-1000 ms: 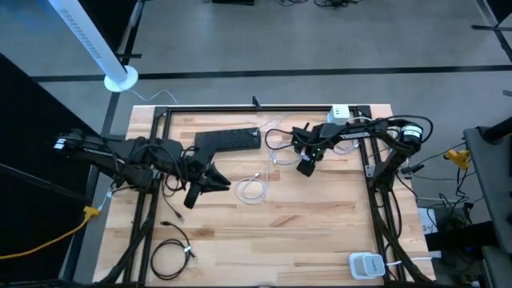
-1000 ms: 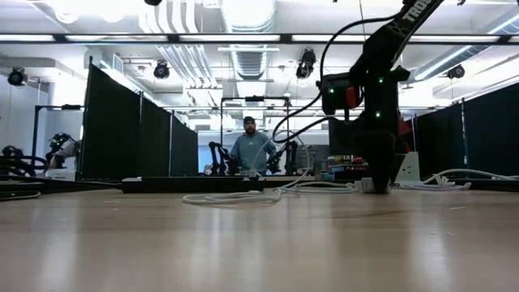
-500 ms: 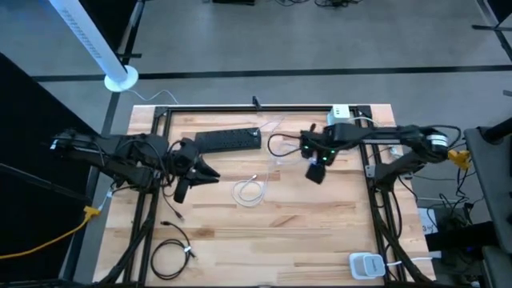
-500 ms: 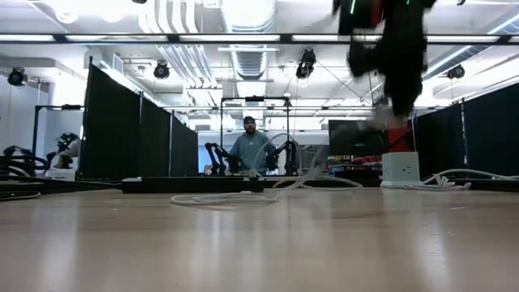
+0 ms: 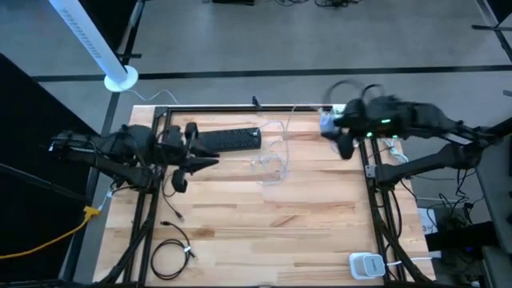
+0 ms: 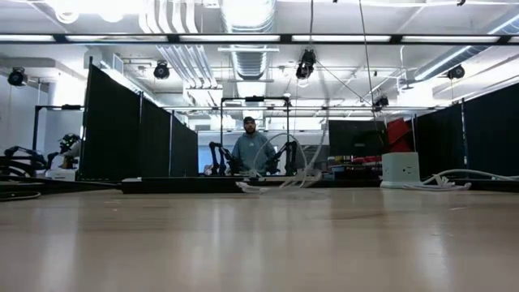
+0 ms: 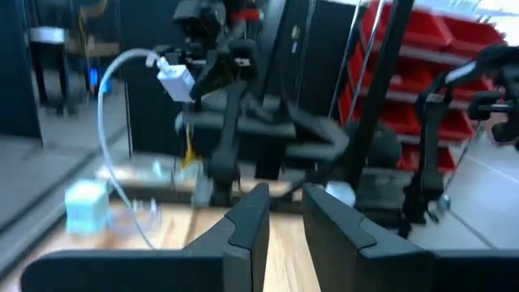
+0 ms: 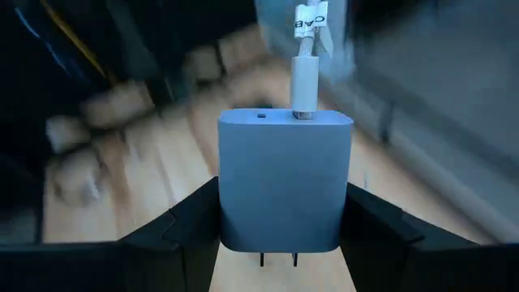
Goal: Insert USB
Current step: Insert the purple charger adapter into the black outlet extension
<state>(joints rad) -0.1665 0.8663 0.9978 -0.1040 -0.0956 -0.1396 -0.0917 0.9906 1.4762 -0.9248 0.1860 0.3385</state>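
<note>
My right gripper (image 5: 334, 128) is raised over the table's far right corner, shut on a white charger block (image 8: 284, 182). A white USB cable (image 8: 304, 81) is plugged into the block's top. The cable arcs down, and its clear-white slack (image 5: 272, 164) lies on the wood, also seen in the low view (image 6: 276, 182). The left wrist view shows the lifted block (image 7: 174, 77) with the cable hanging from it. My left gripper (image 5: 210, 158) hovers near the black power strip (image 5: 228, 140), narrowly open and empty (image 7: 285, 223). My right gripper pinches the charger block by its two narrow sides (image 8: 231, 219), one finger (image 8: 373, 223) on each. The block is lifted clear of the table. Its cable end (image 8: 304, 109) points away from the wrist and its two prongs (image 8: 277, 259) point back toward it.
A black power strip lies at the far middle. A white outlet cube (image 6: 399, 169) stands at the far right. A black cable coil (image 5: 172, 256) sits near the left front, a white device (image 5: 366, 264) at the near right corner. A person (image 6: 250, 150) stands beyond the table.
My right gripper has gone up and toward the far right corner with the charger block. The cable has been dragged after it: its slack has shifted a little toward the far side, still near the table's middle, and the cable is partly lifted. My left gripper has risen a little.
</note>
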